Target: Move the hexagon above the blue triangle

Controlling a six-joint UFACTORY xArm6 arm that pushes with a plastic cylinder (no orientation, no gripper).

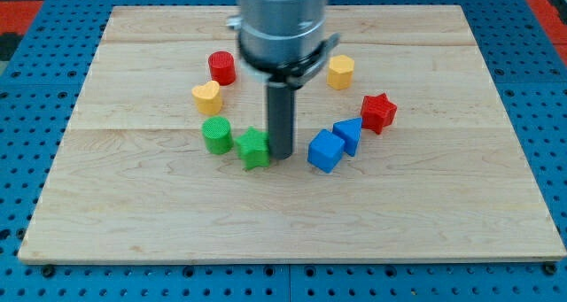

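Tip [282, 154] sits low-centre on the wooden board [443, 222], touching or just beside the green star-like block [254, 147] on its view-left; green cylinder [216, 134] is further view-left of that

No claw on this rig: just a straight dark rod, nothing to open or close, holding nothing

Task block: yellow hexagon [340, 72], up and to the view-right of the tip, well apart from it. Blue triangle [348, 135] is to the view-right of the tip, near it, touching or nearly touching the blue cube [325, 151]. Hexagon already lies toward the view's top from the triangle, roughly in line, with a gap between them

Handling, judged: small rigid plastic block, light, should slide easily on smooth wood. Can't be gripped, only pushed; contact a flat side face square-on, off-centre push will likely spin it. Red star [378, 112] sits close to the path, risk of a clip

Also present: red cylinder [221, 68], yellow heart [206, 96], both up and view-left of the tip

No brands, labels or readable writing
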